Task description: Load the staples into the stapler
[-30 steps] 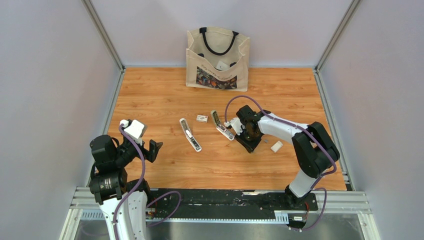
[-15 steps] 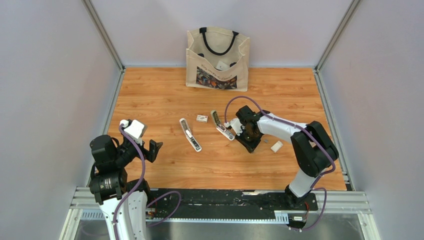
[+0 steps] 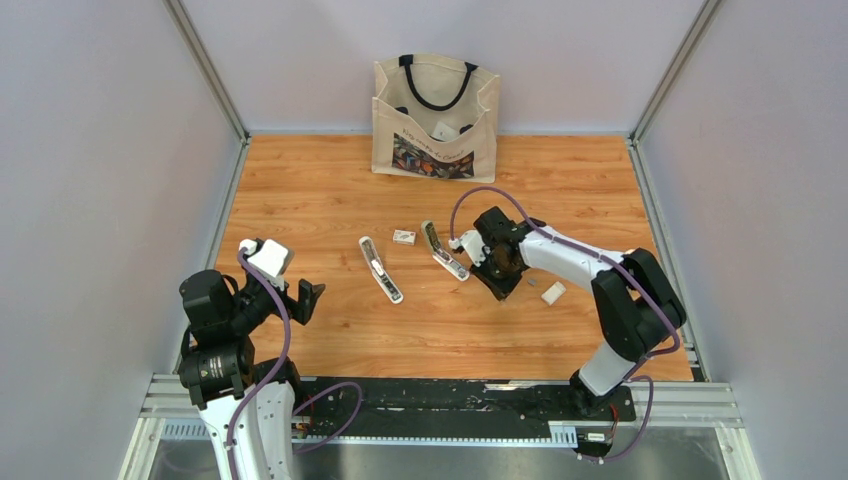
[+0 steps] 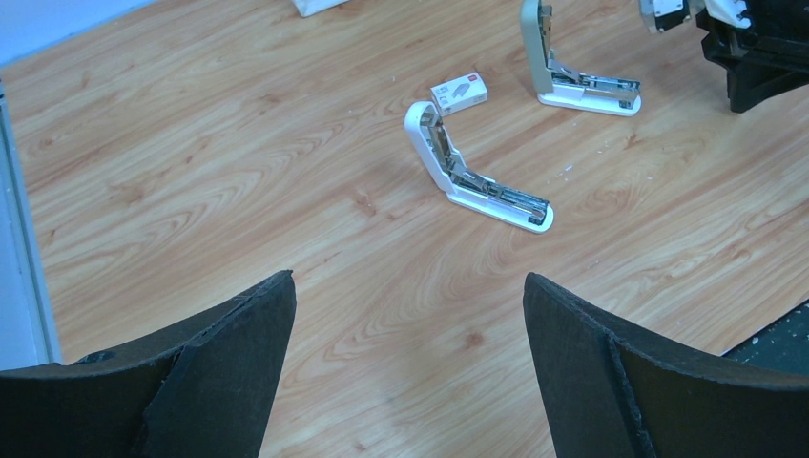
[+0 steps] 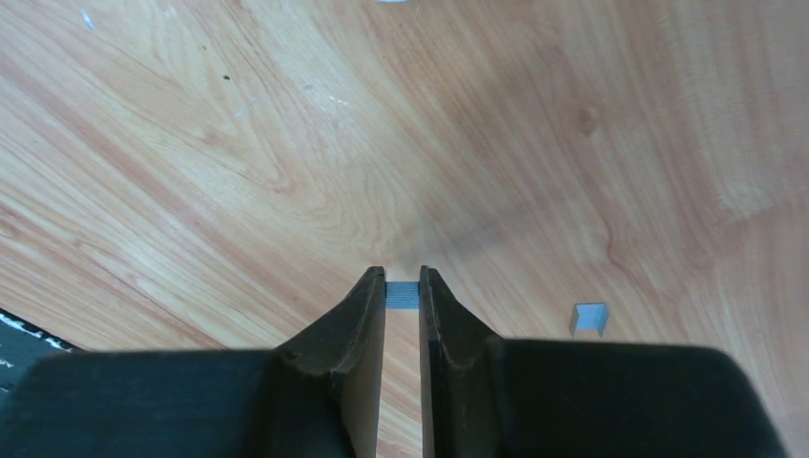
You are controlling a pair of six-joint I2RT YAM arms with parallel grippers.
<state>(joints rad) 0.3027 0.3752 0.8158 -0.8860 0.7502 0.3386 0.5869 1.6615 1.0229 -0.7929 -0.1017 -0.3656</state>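
Staples [image 5: 402,296], a light, brittle strip likely to snap or slip, sit pinched by their sides in the right gripper [image 5: 402,277], right of the table's [image 3: 300,180] middle.

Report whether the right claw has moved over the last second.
Yes, slightly. In the top view the right claw has edged away from the arm bases, toward the tote bag, while shutting on the staples.

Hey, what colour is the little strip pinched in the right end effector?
Grey. The staples in the right end effector show best in the right wrist view.
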